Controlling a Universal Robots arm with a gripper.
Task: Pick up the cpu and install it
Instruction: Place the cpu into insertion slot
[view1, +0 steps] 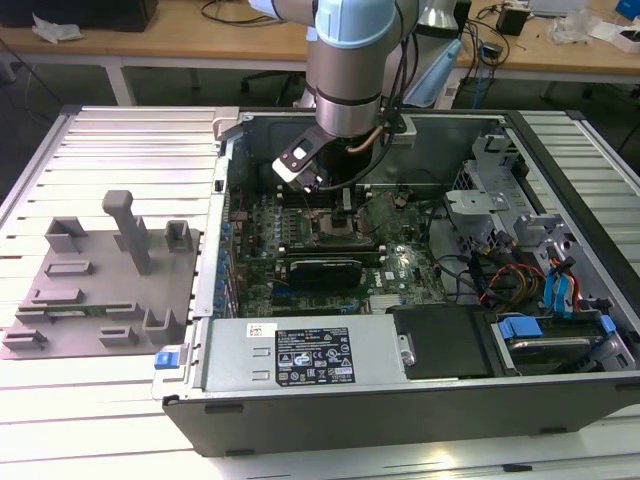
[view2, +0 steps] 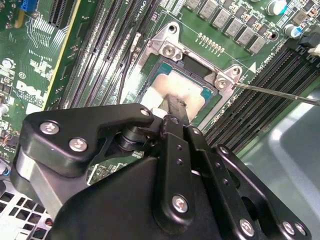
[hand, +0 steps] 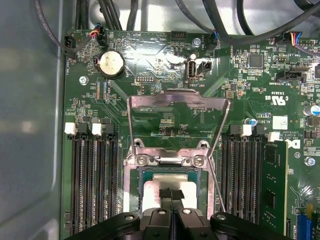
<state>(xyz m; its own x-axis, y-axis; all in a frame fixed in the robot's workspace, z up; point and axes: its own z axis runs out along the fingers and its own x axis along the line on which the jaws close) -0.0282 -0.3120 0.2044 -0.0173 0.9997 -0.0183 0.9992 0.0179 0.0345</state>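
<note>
The cpu is lying flat in the open socket, with the jaws pressing together over its lid's middle; being light, stiff and probably contact-fragile, it is likely calling for edge grips.

In the exterior view the arm is cut off by the picture's upper edge, and its wrist covers part of the motherboard inside the computer case. In both wrist views the gripper runs out past the picture's edge. Its black body and fingers hide the near part of the cpu.
</note>
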